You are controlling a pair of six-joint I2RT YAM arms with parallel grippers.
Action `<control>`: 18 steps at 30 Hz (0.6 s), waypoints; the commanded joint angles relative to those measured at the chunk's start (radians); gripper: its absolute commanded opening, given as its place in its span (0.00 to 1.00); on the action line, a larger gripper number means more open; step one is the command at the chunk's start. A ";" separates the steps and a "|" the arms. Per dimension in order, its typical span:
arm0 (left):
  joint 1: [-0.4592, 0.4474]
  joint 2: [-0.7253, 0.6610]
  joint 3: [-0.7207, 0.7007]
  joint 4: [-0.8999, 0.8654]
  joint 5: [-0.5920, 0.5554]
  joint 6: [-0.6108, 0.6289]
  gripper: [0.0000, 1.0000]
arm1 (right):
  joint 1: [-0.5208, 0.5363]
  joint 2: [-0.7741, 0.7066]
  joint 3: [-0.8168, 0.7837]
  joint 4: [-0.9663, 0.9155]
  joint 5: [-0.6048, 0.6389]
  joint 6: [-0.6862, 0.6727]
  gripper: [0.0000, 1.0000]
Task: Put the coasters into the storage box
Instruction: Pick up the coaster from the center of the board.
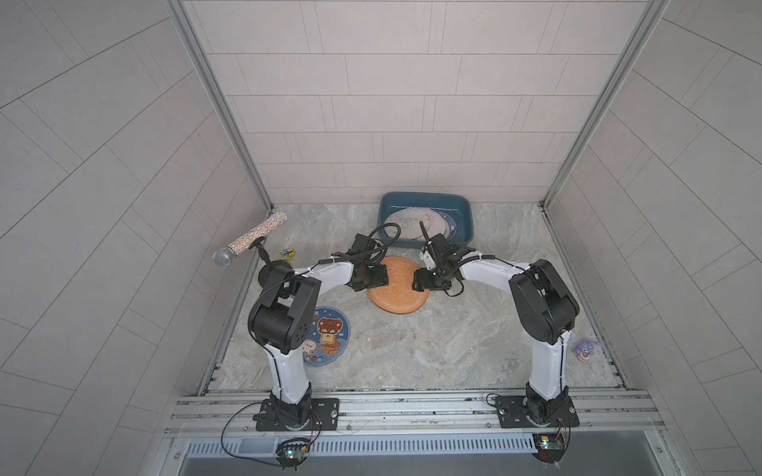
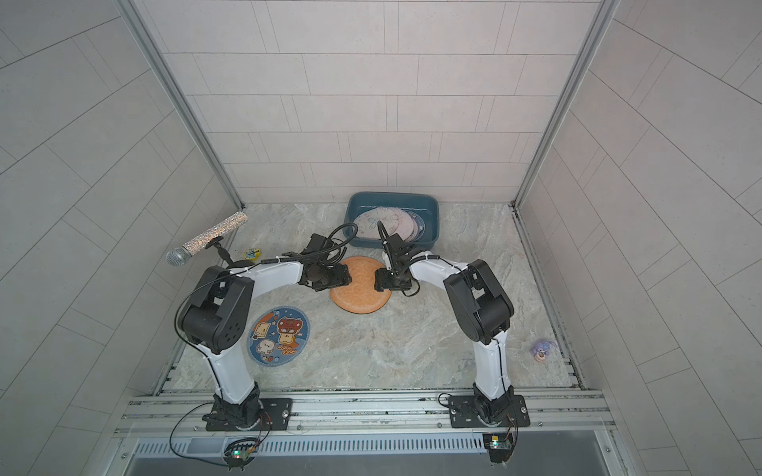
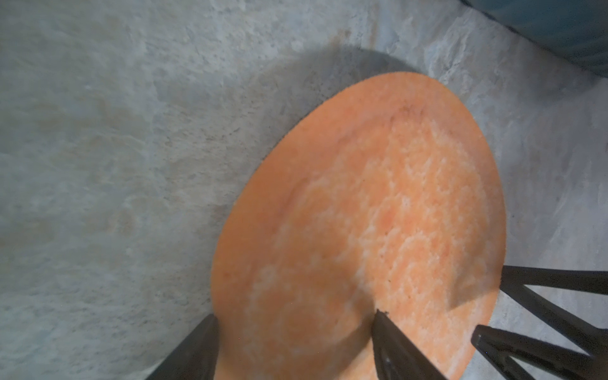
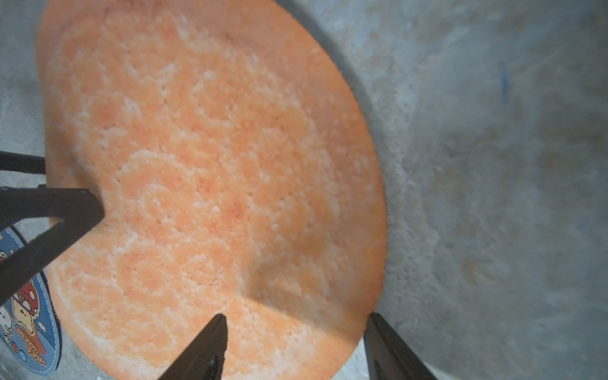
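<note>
Orange coaster (image 1: 398,290) lies on the marble tabletop (image 1: 412,354), between my arms and just in front of the storage box (image 1: 424,198). My left gripper (image 3: 296,316) is at one rim and my right gripper (image 4: 297,316) at the opposite rim. Both have jaws apart, one finger over the disc and one just off its edge. Nothing is clamped yet. I'd guess two arms are used because the disc is thin and flat, so the rim is the only grab point. The box already has a stack inside, with the cream butterfly coaster (image 1: 412,224) on top. The blue cartoon coaster (image 2: 279,336) waits near my left arm's base. The path to the box is short and clear. The low front wall is the one edge to clear. The microphone (image 1: 251,244) is well aside.
</note>
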 commanded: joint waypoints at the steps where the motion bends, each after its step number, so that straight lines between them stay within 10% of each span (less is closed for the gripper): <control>1: -0.042 0.070 -0.032 -0.077 0.090 -0.018 0.73 | 0.036 0.075 -0.023 -0.008 -0.071 0.015 0.69; 18: -0.053 0.030 -0.018 -0.078 0.108 -0.043 0.02 | 0.012 -0.007 -0.082 0.007 -0.084 0.014 0.70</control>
